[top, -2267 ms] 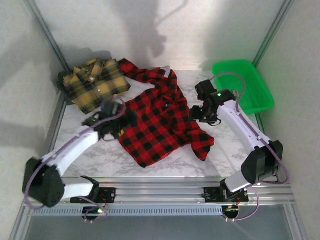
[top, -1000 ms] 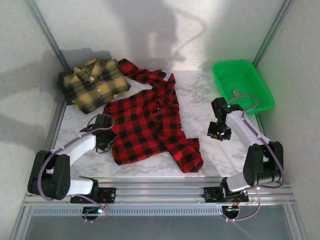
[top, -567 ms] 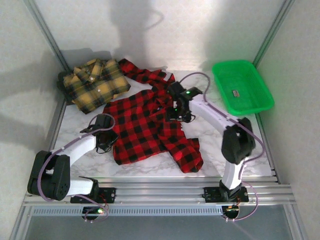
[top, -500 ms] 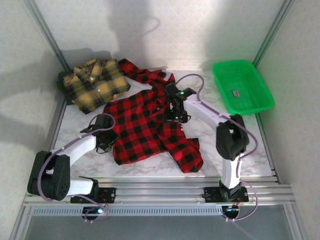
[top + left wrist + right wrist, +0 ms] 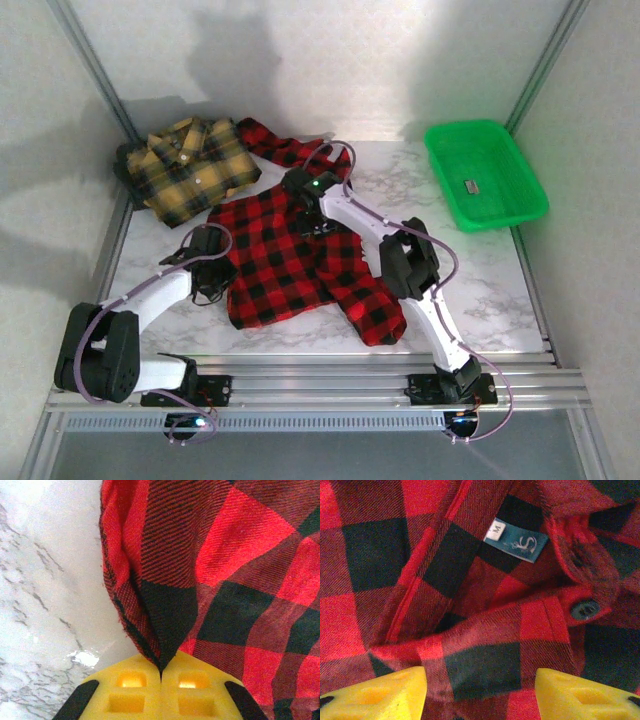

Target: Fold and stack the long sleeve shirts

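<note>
A: Where is the red shirt now?

B: It lies opened in the middle of the worktop. The collar is toward the right and the hem toward the left, so its long axis runs left to right, a little tilted. One sleeve reaches to the far-left corner. The other is crumpled by the near edge, to the right of the hem.

A: And our claws?

B: Our left claw has its fingers together on a pinch of the shirt's left edge. Our right claw hangs just over the collar with its fingers apart and nothing between them. The size label and a dark button are directly ahead of it.

A: What does the next move turn on?

B: We judge that it turns on the collar. It is under and in front of our right claw, so that arm is the nearer one for the right end, and our left arm has the hem. The right claw must go down and close on the collar before we fold across the long axis.

A: Is anything in the way?

B: The yellow shirt lies in the far-left corner, close beside the red sleeve. We cannot tell if they touch. The green tray is well apart, in the far-right corner. Our right arm itself stretches over the shirt's right side, and this could drag the cloth.
</note>
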Robot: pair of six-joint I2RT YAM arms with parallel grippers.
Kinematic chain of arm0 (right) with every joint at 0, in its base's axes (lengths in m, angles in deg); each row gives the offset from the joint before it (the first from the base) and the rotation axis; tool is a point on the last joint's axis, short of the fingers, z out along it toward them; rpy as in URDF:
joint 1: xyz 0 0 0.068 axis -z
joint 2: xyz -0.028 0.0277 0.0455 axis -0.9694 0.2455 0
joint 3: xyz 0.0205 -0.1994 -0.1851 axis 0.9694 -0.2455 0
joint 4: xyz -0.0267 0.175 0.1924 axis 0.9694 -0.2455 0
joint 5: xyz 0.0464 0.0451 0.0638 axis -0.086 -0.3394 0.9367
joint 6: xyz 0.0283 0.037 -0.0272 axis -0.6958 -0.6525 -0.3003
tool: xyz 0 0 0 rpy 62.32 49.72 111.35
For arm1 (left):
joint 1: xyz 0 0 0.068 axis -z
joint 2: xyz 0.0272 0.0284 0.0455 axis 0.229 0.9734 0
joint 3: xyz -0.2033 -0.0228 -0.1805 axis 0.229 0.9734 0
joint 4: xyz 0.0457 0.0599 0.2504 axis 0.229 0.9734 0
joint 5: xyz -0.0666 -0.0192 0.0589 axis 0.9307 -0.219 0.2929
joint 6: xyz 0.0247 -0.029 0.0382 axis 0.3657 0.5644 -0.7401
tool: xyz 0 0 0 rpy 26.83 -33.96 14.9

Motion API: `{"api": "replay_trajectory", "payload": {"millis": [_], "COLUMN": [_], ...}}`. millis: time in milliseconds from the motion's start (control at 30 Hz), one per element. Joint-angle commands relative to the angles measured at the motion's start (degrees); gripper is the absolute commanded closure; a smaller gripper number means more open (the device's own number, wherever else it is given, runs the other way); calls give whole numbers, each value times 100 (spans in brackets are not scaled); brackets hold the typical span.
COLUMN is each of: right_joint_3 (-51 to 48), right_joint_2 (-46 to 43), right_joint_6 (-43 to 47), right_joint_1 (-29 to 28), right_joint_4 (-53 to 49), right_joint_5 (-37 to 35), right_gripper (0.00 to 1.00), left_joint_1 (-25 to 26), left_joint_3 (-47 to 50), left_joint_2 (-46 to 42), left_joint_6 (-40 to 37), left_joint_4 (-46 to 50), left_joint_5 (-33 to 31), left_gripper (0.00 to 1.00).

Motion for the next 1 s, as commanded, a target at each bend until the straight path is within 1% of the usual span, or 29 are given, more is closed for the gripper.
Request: {"api": "replay_trajectory", "payload": {"millis": [0, 233, 400, 500, 533, 600, 633, 667, 700, 733, 800, 867, 967], "right_joint_3": [483, 960, 1252, 1296, 1316, 1441, 1461, 1421, 1267, 1096, 840, 894, 968], "right_joint_2": [286, 684, 997, 1049, 1080, 1176, 1182, 1130, 971, 789, 365, 122, -182], "right_joint_6": [103, 233, 180, 173, 171, 145, 97, 16, -15, -34, -49, -34, -12], "right_joint_1": [-179, -432, -432, -434, -437, -396, -370, -320, -299, -297, -287, -265, -174], "right_joint_4": [-370, -642, -909, -855, -853, -937, -944, -872, -667, -469, -108, -86, -219], "right_joint_5": [-272, -511, -634, -726, -783, -932, -950, -912, -815, -818, -806, -793, -737], "right_gripper": [41, 43, 44, 47, 50, 61, 70, 82, 90, 94, 96, 100, 100], "left_joint_1": [0, -57, -95, -121, -137, -178, -190, -207, -222, -240, -285, -359, -673], "left_joint_3": [-141, -89, -79, -58, -45, -22, -18, -11, -11, -9, -18, -9, 110], "left_joint_2": [-124, -142, -150, -159, -168, -185, -193, -203, -220, -227, -251, -286, -372], "left_joint_6": [-175, -263, -298, -341, -344, -362, -368, -377, -390, -403, -426, -427, -318], "left_joint_4": [110, 87, 78, 100, 93, 91, 83, 78, 78, 82, 109, 109, -63], "left_joint_5": [76, 103, 122, 121, 113, 121, 130, 130, 130, 130, 114, 95, 387], "left_gripper": [100, 100, 100, 100, 100, 100, 100, 100, 100, 100, 100, 100, 100]}}
